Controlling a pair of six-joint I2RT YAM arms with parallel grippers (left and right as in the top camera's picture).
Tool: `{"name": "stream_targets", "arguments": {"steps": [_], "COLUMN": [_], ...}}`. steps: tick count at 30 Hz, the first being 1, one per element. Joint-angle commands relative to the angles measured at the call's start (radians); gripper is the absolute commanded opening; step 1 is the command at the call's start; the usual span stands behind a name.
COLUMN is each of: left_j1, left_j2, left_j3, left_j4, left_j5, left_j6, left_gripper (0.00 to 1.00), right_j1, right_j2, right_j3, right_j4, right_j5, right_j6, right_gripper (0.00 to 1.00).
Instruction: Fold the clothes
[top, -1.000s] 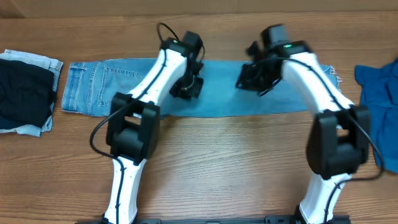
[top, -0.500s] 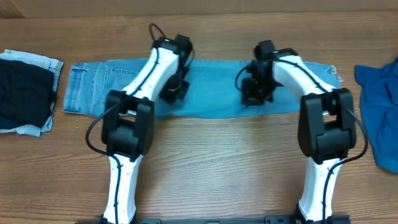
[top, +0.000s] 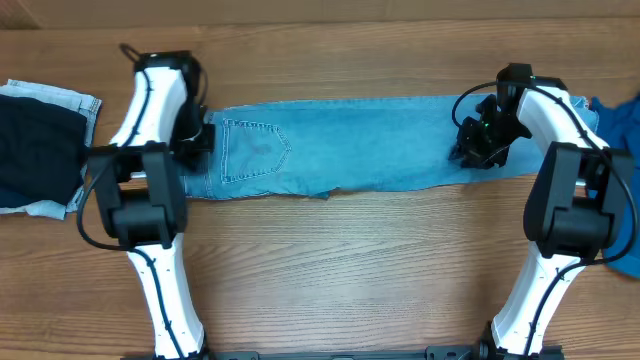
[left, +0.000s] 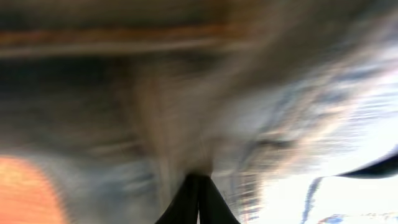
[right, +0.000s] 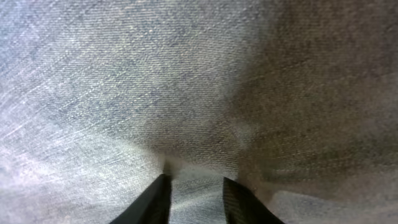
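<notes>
White-and-black L arm (top: 150, 100) & R arm (top: 556, 108) reach fwd, spread wide, L black two-finger gripper (top: 195, 142) w/ fingertips (left: 198, 202) pressed together, R black two-finger gripper (top: 474, 150) w/ fingers (right: 155, 199) narrowly apart, resting on light-blue denim jeans (top: 350, 145).

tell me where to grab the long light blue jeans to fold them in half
Pinch the leg end at the right, from straight above. The jeans lie flat and stretched lengthwise on the table, so an end gives a free edge to carry toward the waistband.

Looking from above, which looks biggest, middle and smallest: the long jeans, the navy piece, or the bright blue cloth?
1. Jeans.
2 or 3. Navy piece and blue cloth: unsure, both run off the picture's edge.
</notes>
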Motion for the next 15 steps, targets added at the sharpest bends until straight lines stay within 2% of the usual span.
{"name": "stream_targets", "arguments": {"steps": [1, 6, 9, 11, 13, 15], "left_j1": [0.058, 0.084, 0.079, 0.077, 0.092, 0.126], "left_j2": [-0.019, -0.125, -0.259, -0.334, -0.419, -0.488], "left_j3": [0.011, 0.032, 0.032, 0.032, 0.032, 0.032], "left_j4": [-0.027, -0.028, -0.008, -0.006, -0.028, -0.055], "left_j5": [0.023, 0.071, 0.134, 0.125, 0.097, 0.143], "left_j6": [-0.003, -0.002, 0.021, 0.016, -0.05, -0.106], "left_gripper": [0.04, 0.07, 0.08, 0.11, 0.2, 0.19], "right_j1": [0.025, 0.064, 0.087, 0.098, 0.118, 0.144], "right_j2": [0.018, -0.078, -0.168, -0.212, -0.264, -0.298], "right_j3": [-0.025, -0.018, -0.018, -0.018, -0.018, -0.018], "right_j4": [0.006, 0.006, 0.021, 0.026, 0.024, 0.011], "right_j5": [0.006, -0.002, -0.1, -0.182, -0.245, -0.243], "right_j6": [-0.044, -0.045, -0.099, -0.144, -0.175, -0.174], "right_gripper": [0.42, 0.52, 0.56, 0.6, 0.67, 0.67]}}
